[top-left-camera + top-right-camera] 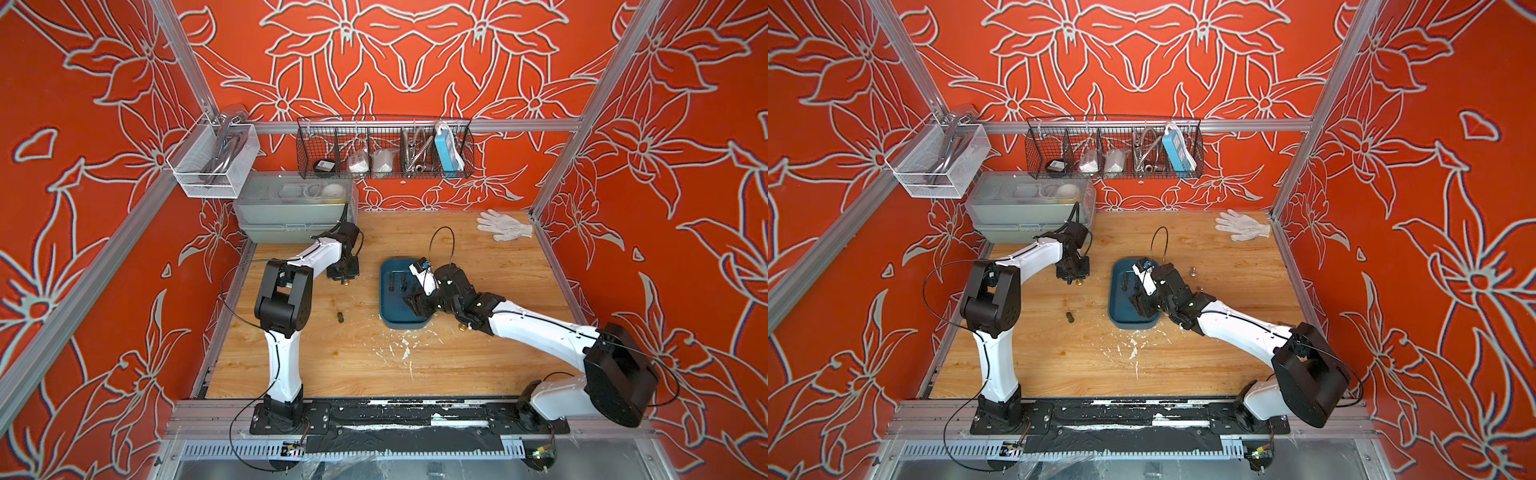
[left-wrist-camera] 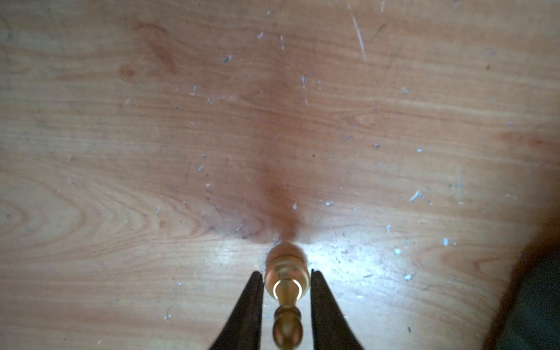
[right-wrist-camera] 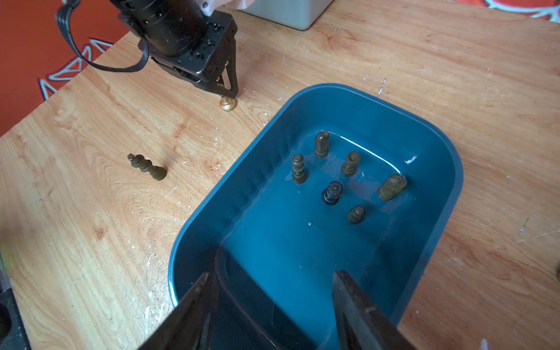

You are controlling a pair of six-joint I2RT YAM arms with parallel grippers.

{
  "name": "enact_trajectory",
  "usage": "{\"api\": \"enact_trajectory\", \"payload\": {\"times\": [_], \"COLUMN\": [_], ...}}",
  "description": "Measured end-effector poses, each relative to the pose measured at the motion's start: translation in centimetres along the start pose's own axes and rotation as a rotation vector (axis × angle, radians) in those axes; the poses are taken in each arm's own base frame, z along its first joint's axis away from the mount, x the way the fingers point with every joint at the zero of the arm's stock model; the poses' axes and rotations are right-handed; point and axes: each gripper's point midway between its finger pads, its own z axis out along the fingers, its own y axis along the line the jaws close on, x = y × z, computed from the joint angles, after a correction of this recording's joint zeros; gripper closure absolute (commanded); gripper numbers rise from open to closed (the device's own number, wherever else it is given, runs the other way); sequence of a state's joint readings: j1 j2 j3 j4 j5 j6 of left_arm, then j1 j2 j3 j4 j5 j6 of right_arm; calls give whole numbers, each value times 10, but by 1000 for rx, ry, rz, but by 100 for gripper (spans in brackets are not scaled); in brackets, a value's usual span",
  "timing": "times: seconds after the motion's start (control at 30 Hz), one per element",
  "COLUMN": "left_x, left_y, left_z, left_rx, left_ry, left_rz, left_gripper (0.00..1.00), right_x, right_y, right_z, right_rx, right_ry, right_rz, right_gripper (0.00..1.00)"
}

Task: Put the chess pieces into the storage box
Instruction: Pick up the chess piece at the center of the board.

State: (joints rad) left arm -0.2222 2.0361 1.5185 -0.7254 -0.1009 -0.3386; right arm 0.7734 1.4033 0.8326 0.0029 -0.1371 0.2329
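A gold chess piece (image 2: 287, 269) stands upright on the wooden table, left of the storage box. My left gripper (image 2: 286, 274) points straight down over it, its fingers open around it, not yet gripping. The storage box (image 3: 424, 133), a teal tub (image 1: 382, 291), holds several dark upright chess pieces (image 3: 331, 192). Over its near end my right gripper (image 3: 272, 274) is open and empty. One dark piece (image 3: 147, 167) lies on its side on the table, left of the tub. A silver piece (image 1: 1192, 272) stands to the tub's right. A small gold piece (image 1: 462, 328) shows under my right arm.
A grey lidded case (image 1: 291, 216) sits at the back left, close behind my left wrist. A dark wire basket hangs on the back rail, a white one on the left rail. A white glove (image 1: 505, 226) lies at the back right. White flecks (image 1: 405, 349) dot the wood in front of the tub.
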Motion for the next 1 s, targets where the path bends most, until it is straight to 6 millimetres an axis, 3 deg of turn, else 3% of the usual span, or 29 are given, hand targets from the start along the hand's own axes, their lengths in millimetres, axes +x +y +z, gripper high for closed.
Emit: {"api": "enact_trajectory", "payload": {"times": [0.33, 0.5, 0.7, 0.87, 1.0], "left_x": [-1, -1, 0, 1, 2], "left_y": [1, 2, 2, 2, 3], "left_z": [0, 0, 2, 7, 9], "left_rx": [-6, -9, -12, -18, -23], "left_ry": [-3, -5, -2, 7, 10], "left_rz": [3, 6, 9, 12, 13], "left_gripper": [87, 84, 72, 71, 79], "right_x": [10, 14, 19, 20, 20], "right_y": [-5, -8, -9, -10, -10], "right_z": [8, 10, 13, 14, 14], "right_rx": [19, 34, 41, 43, 44], "right_ry": [36, 53, 71, 72, 73], "right_rz": [3, 5, 6, 6, 6], "right_gripper": [35, 35, 35, 35, 35]}}
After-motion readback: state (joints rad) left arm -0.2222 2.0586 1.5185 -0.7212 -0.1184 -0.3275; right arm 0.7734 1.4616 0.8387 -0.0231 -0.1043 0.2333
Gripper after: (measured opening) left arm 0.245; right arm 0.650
